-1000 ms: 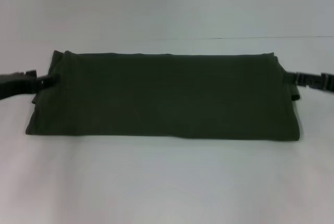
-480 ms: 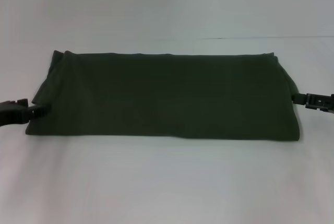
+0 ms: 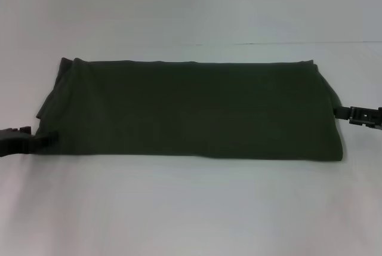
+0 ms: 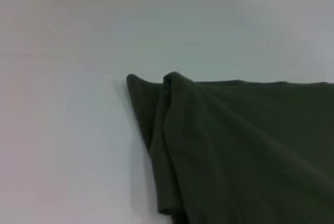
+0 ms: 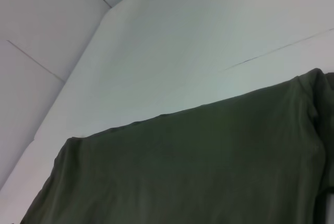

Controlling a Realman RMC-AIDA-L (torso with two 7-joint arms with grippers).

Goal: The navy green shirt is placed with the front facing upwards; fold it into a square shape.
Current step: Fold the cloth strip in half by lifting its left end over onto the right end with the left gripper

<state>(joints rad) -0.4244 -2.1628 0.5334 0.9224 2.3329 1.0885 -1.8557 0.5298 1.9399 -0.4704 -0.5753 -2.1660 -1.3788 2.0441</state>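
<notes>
**Folded shirt between two grippers on a bare white table**

The navy green shirt (image 3: 191, 110) lies across the middle of the white table (image 3: 191, 208) as a long, wide band, already folded along its length, with no lettering or collar showing on the upper face. Its near edge runs straight; the far edge is straight too, ending on the robot's left in a small raised peak of doubled cloth, which the left wrist view shows as two rounded folds standing side by side.

The left gripper (image 3: 46, 139) sits at the near left corner of the band, low against the table, its tips open at the cloth edge there; the fabric above it slopes up toward the far corner. The right gripper (image 3: 341, 112) meets the shirt's right end about halfway along that short side, its tips against the edge; whether they are pinching the cloth or only touching it cannot be told.

Around the garment the tabletop is plain white, marked only by a thin dark seam line (image 3: 298, 43) beyond the far right corner. Behind it rises a pale wall (image 5: 47, 20) with panel joints, seen from the right wrist
</notes>
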